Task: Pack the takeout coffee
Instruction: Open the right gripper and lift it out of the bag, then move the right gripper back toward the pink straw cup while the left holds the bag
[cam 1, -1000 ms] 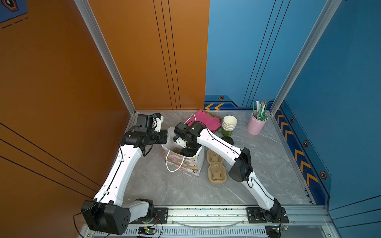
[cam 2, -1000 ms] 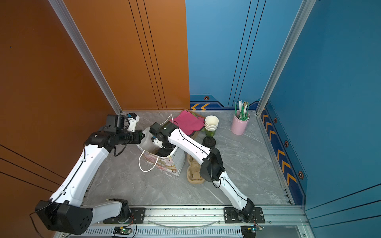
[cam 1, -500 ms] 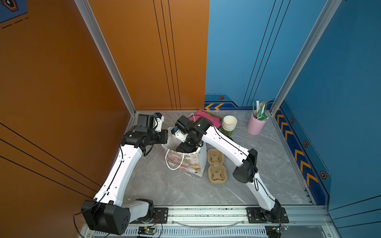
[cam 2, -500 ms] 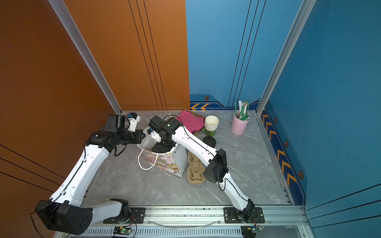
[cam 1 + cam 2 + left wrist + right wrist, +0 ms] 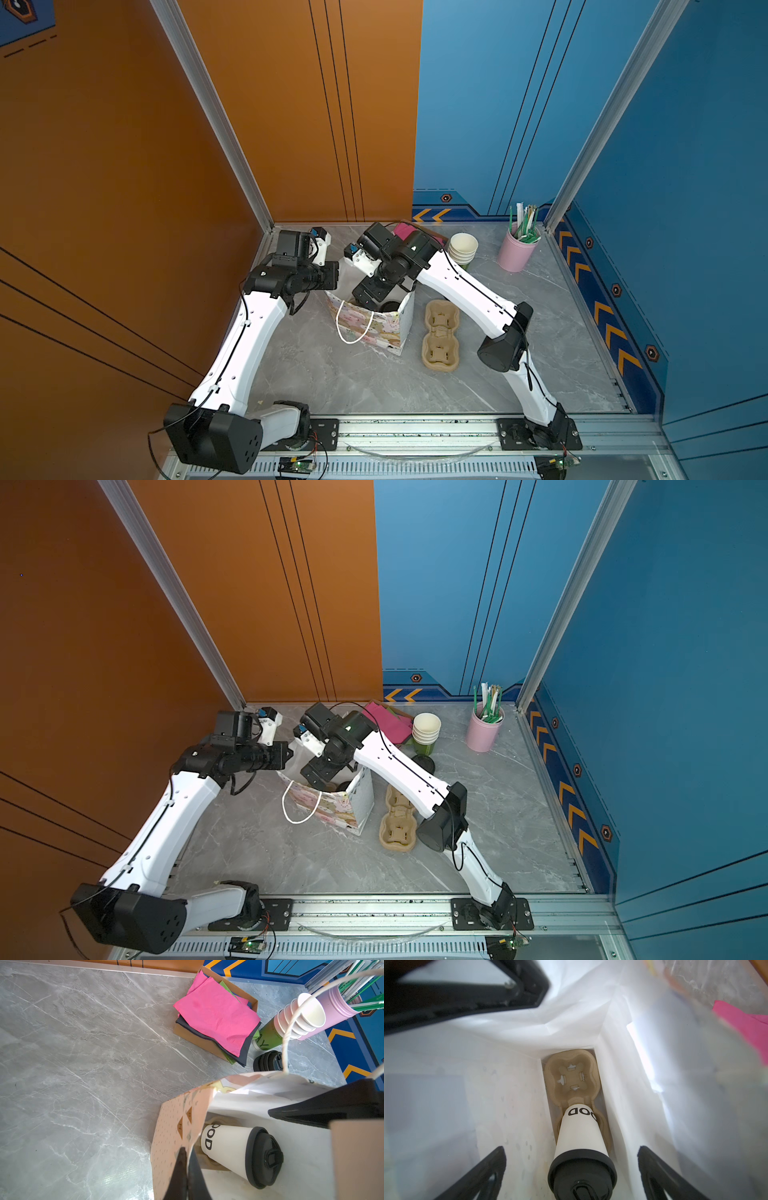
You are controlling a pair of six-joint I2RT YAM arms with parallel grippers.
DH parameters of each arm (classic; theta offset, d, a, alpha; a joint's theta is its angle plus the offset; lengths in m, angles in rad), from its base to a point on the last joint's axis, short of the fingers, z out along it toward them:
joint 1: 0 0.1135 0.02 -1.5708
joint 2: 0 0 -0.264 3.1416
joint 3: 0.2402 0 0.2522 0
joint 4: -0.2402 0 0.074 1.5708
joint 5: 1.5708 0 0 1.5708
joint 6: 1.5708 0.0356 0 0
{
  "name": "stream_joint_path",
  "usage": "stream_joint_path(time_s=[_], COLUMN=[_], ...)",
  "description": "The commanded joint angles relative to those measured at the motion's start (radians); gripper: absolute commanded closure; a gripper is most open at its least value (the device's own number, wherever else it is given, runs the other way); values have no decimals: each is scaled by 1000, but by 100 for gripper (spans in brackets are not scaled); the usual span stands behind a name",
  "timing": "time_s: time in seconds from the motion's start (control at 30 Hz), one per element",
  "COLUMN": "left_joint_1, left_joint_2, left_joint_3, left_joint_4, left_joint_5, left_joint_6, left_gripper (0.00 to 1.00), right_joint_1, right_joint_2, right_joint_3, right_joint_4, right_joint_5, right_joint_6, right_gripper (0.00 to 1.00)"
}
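**Item:** takeout coffee (image 5: 579, 1138).

**Location:** we are finding it inside the patterned paper bag (image 5: 374, 328). The bag is standing in the left half of the surface (image 5: 332, 374), nearer the back edge than the front edge. The cup is sitting in one socket of a brown pulp carrier (image 5: 572, 1076) lying on the bag's floor. The neighbouring socket is lying empty.

**Description:** a small white paper cup, tapering toward its base. It is carrying dark block lettering (image 5: 580, 1112) round its side and wearing a black dome lid (image 5: 581, 1169) seated all round the rim, with a tab on top. It is standing upright, or very nearly so.

**Right gripper** (image 5: 571, 1150): we are holding it spread wide, down inside the bag. One finger is standing on each side of the lid, apart from it, and nothing is gripped.

**Left gripper** (image 5: 186, 1159): we are pinching the bag's wall at the rim, fingers pressed together on the paper, which is propping the mouth open.

**Step in hand, as we are judging it:** clearing the right gripper out of the bag.

**Handling advice:** we are recommending a straight rise through the mouth, well off the lid and the paper walls, with the left pinch steadying the bag. Any sideways drag is risking a tipped cup.
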Motion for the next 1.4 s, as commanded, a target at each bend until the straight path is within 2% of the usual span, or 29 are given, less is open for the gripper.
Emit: stream_joint_path(time_s=[0.0,0.37,0.53,0.67,0.83,1.0,1.13,1.2,1.37], left_joint_1=[-10,1,11,30,55,66,68,69,71], left_joint_2=[-15,-46,-73,-101,-136,-149,-148,-146,-148], left_joint_3=[-12,-38,-41,-57,-86,-99,-94,-89,-73], left_joint_4=[-7,-22,-57,-74,-83,-82,-81,-82,-81], left_joint_5=[-19,-54,-105,-134,-145,-126,-110,-107,-94], left_joint_6=[8,-3,-3,-8,-12,-16,-14,-12,-9], left_gripper=[100,100,100,100,99,92,84,77,52], right_joint_1=[1,3,-8,-59,-222,-508,-701,-760,-838], right_joint_2=[-57,-280,-480,-628,-770,-872,-852,-816,-669], right_joint_3=[18,-32,-264,-462,-628,-785,-832,-832,-796], right_joint_4=[43,198,379,482,502,544,570,593,686], right_joint_5=[-17,-7,67,133,220,246,225,213,215], right_joint_6=[27,35,30,34,79,142,170,168,132], right_gripper=[1,1,1,2,6,14,20,22,30])
